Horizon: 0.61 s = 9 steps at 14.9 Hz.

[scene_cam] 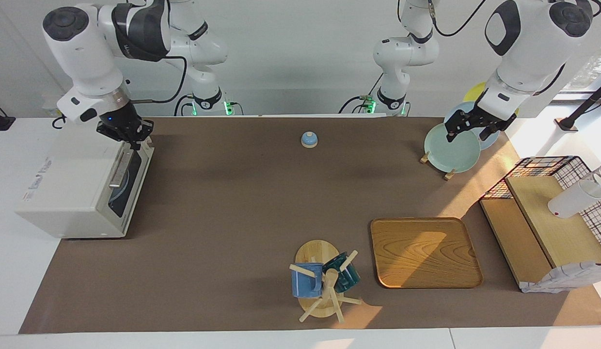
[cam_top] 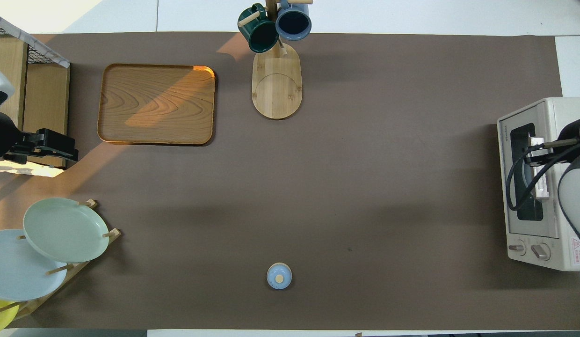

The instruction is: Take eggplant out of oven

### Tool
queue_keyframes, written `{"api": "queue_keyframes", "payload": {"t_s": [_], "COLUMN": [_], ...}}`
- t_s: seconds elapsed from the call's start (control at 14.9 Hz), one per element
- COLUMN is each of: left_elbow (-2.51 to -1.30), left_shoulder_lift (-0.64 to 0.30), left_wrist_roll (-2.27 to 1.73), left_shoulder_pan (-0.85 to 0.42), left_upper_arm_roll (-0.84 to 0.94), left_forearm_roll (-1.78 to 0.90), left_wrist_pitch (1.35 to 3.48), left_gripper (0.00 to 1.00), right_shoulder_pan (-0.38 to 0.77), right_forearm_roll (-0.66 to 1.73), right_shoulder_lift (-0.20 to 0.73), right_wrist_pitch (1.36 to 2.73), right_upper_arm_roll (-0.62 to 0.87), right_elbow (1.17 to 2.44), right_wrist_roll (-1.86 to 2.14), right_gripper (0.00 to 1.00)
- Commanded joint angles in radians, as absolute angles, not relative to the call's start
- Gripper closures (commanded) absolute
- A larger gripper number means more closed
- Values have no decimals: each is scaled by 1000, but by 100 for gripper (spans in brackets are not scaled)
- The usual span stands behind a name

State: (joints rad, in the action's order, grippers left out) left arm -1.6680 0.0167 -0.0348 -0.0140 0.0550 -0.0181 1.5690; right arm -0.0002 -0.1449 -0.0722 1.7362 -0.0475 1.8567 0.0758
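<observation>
Eggplant does not show in either view; the oven (scene_cam: 77, 186) sits at my right arm's end of the worktop (scene_cam: 242, 203), a boxy cream-white toaster oven whose dark glass door (cam_top: 524, 171) is closed and faces the middle of the worktop, and the glass hides whatever lies inside. Its long side and the metal bar handle (scene_cam: 120, 168) run nearer-to-farther from me. My right tool (scene_cam: 131, 138) is down at the top of that door, by the handle's end nearer to me; its fingers are together. My left arm waits, its tool (scene_cam: 467, 128) beyond the plate rack, beside the wooden shelf, fingers spread apart with nothing between them. A small blue bell (scene_cam: 309, 139) stands mid-worktop, and farther from me lie a wooden tray (scene_cam: 424, 252) and a mug tree (scene_cam: 324, 281) with two mugs.
</observation>
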Motion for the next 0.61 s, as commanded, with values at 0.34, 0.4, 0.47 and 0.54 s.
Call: {"api": "queue_keyframes", "payload": {"t_s": [0.34, 0.4, 0.47, 0.54], "left_elbow": [-1671, -1671, -1671, -1671], "left_shoulder_lift": [29, 29, 29, 29], "left_wrist_roll": [-31, -31, -31, -31], "left_shoulder_pan": [-3, -3, -3, -3], "left_upper_arm_roll": [63, 64, 63, 63], "left_forearm_roll": [0, 0, 0, 0], "left_wrist_pitch": [1559, 1559, 1559, 1559], "left_gripper": [0, 0, 0, 0], "right_shoulder_pan": [-51, -51, -51, -51], "right_forearm_roll": [-279, -299, -302, -308], "right_shoulder_lift": [-110, -110, -110, -109], "right_wrist_pitch": [1905, 1911, 1911, 1911], "right_upper_arm_roll": [-44, -43, -43, -43], "right_elbow": [2051, 2060, 2066, 2066], "right_wrist_roll": [52, 52, 55, 73], "right_gripper": [100, 100, 100, 100]}}
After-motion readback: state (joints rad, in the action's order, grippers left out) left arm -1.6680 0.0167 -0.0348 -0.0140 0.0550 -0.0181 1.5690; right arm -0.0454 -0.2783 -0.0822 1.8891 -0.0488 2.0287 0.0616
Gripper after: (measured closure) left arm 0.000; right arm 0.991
